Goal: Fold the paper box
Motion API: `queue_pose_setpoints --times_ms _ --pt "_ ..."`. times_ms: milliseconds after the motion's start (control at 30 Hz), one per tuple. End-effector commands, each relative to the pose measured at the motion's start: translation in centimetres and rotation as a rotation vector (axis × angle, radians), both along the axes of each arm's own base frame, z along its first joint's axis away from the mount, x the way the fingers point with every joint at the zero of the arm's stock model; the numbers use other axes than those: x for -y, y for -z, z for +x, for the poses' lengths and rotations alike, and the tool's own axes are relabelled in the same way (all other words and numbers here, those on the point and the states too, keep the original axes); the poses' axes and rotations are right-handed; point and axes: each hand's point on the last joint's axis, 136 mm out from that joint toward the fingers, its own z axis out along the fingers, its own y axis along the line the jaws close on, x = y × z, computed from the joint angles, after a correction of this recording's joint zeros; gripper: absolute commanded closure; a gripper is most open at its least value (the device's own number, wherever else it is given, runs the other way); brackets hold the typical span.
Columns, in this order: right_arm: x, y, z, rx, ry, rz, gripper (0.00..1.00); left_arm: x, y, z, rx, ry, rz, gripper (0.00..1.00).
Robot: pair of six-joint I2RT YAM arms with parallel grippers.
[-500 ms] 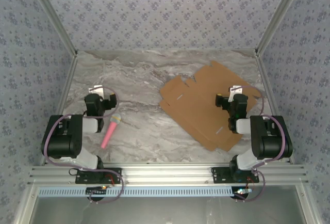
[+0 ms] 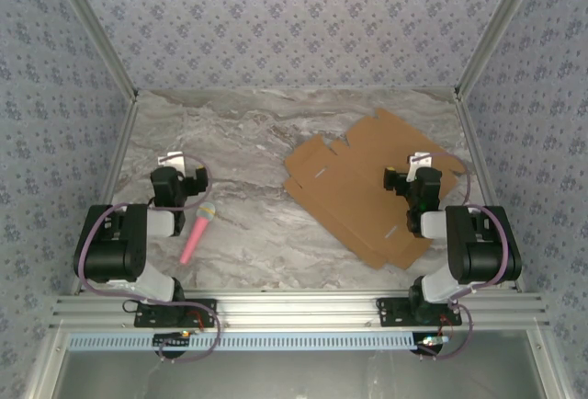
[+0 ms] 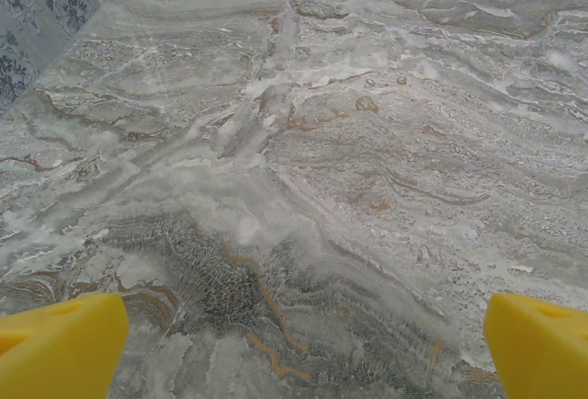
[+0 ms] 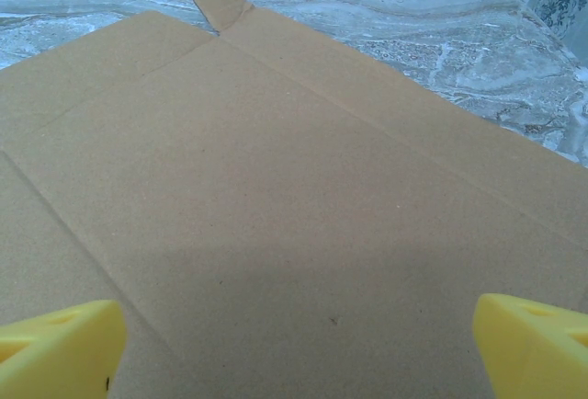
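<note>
The paper box (image 2: 358, 183) is a flat brown die-cut cardboard sheet with flaps and notches, lying unfolded on the right half of the marble table. My right gripper (image 2: 412, 176) hovers over its right part, open, with nothing between the yellow fingertips (image 4: 60, 348); below them the right wrist view has bare cardboard (image 4: 276, 206) with crease lines. My left gripper (image 2: 179, 178) is open over bare marble on the left side, far from the sheet, its yellow fingertips (image 3: 60, 348) wide apart.
A pink toy microphone (image 2: 197, 233) with a grey-green and yellow head lies on the table (image 2: 248, 142) just right of the left arm. Patterned walls and metal frame posts enclose the table on three sides. A metal rail runs along the near edge.
</note>
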Motion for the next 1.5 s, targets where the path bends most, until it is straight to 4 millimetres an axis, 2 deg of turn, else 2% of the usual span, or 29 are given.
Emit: queue_pose_setpoints --times_ms 0,600,733,833,900,1033,1100,1200,1333,1467 --pt "0.2 -0.7 0.6 0.016 0.001 0.001 0.01 0.1 -1.2 0.7 0.033 0.018 -0.003 0.01" --pt "0.4 -1.0 0.7 0.021 0.021 -0.003 0.01 0.2 -1.5 1.0 0.023 0.032 -0.014 0.01" --pt "1.7 -3.2 0.6 -0.019 0.107 -0.011 0.01 -0.7 -3.8 1.3 -0.027 -0.029 -0.007 0.01" --pt "2.9 -5.4 0.0 -0.024 0.198 0.014 0.01 -2.2 -6.0 0.6 -0.014 -0.142 -0.031 0.01" --pt "3.3 -6.8 -0.7 -0.013 0.245 0.083 0.01 -2.3 -7.6 0.0 0.012 -0.186 -0.109 0.01" --pt "3.5 -8.0 -2.1 -0.049 0.348 0.230 0.01 -1.4 -9.8 -1.0 0.008 -0.242 -0.333 0.01" --pt "2.7 -8.0 -2.4 -0.097 0.364 0.315 0.01 0.1 -10.5 -1.2 -0.037 -0.213 -0.451 0.01" --pt "-0.2 -7.9 -2.0 -0.151 0.290 0.366 0.01 4.5 -11.2 -0.8 -0.097 -0.042 -0.540 0.01" --pt "-4.6 -7.5 -1.8 -0.255 0.173 0.314 0.01 10.2 -10.6 -0.4 -0.167 0.117 -0.518 0.01" --pt "-8.6 -6.8 -2.6 -0.391 0.017 0.200 0.01 16.2 -9.0 -0.1 -0.277 0.270 -0.429 0.01"
